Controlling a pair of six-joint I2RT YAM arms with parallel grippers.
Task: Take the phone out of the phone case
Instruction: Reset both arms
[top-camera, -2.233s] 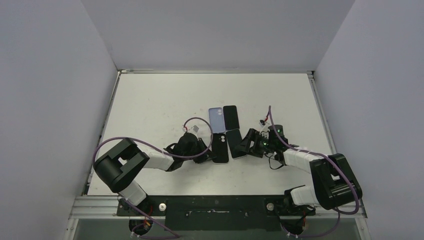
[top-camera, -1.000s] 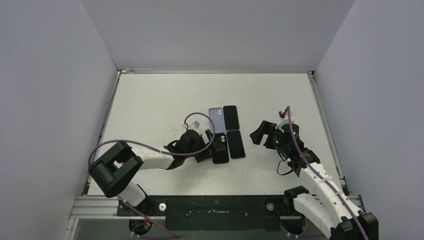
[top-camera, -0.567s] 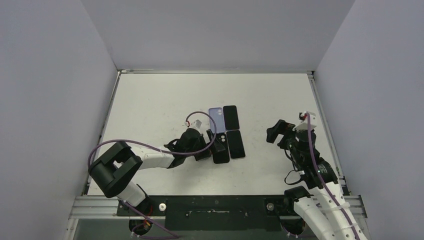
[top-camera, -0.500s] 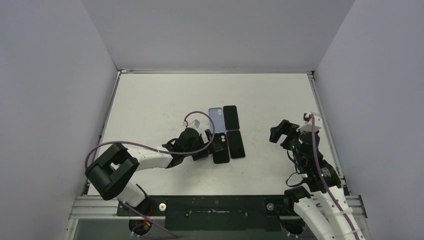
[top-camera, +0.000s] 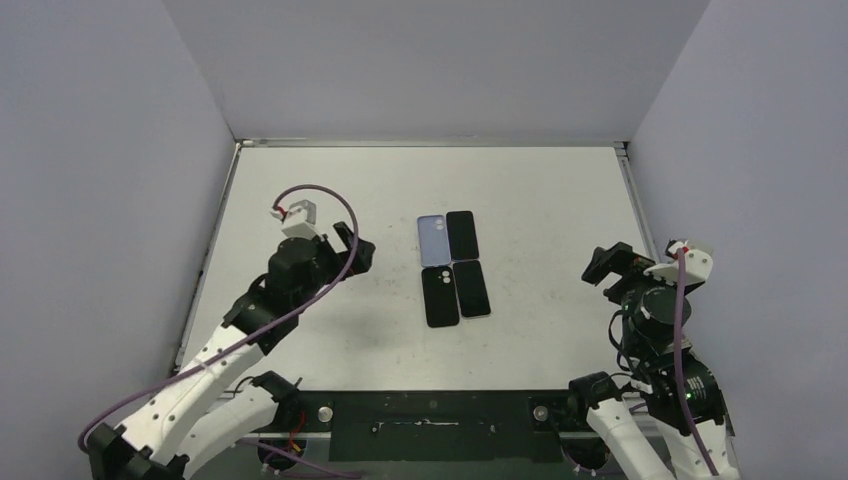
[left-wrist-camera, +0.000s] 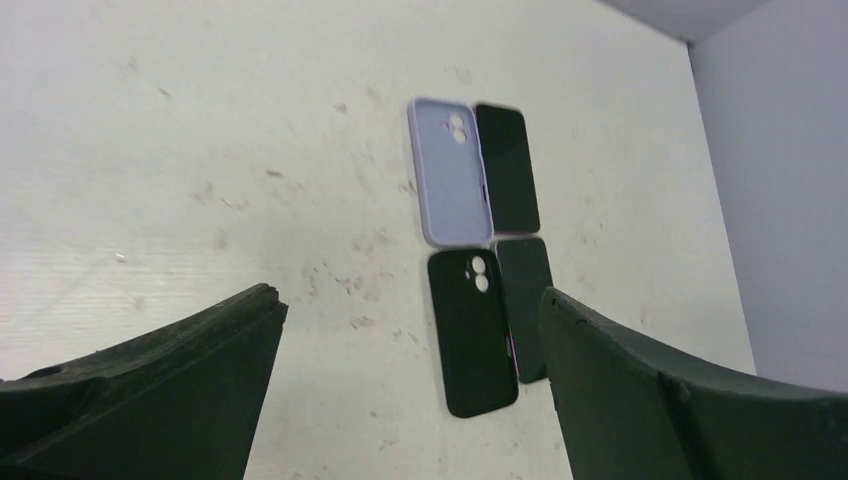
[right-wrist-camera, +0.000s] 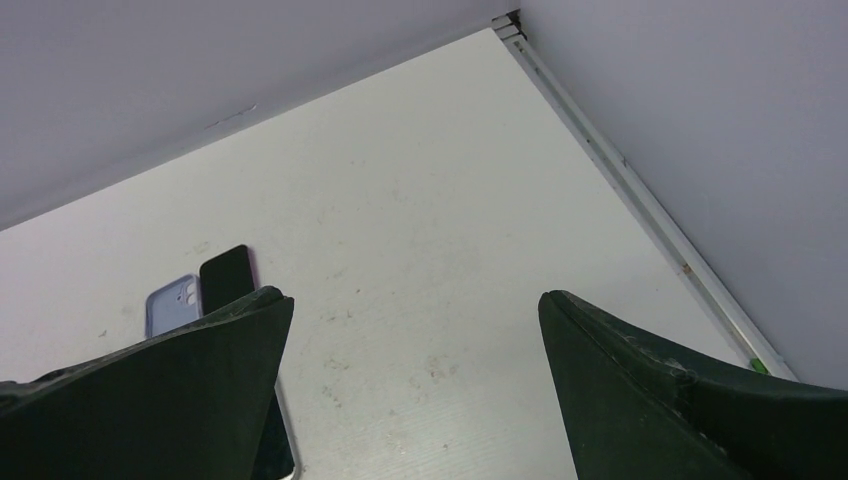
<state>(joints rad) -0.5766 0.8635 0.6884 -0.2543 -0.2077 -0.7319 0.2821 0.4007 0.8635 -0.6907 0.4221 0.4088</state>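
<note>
A black phone case (top-camera: 439, 296) lies camera-holes up at mid-table, empty, with a dark phone (top-camera: 471, 288) flat beside it on its right, their edges close or touching. In the left wrist view the black case (left-wrist-camera: 472, 330) and that phone (left-wrist-camera: 527, 305) lie ahead of my open left gripper (left-wrist-camera: 408, 298), which holds nothing. My left gripper (top-camera: 355, 245) hangs raised, well left of the case. My right gripper (top-camera: 608, 262) is open and empty, far right of the phone. The right wrist view shows open fingers (right-wrist-camera: 414, 298) over bare table.
Just behind the black pair lie a lavender case (top-camera: 431, 240) and another black phone (top-camera: 461, 234), side by side. They also show as the lavender case (left-wrist-camera: 450, 170) and black phone (left-wrist-camera: 506, 167). The table's right rail (right-wrist-camera: 640, 200) and grey walls bound the space.
Both arms have drawn back from the black case and phone: the left gripper rose and went left, the right one went to the right. Case and phone stay flat, apart from the grippers.
</note>
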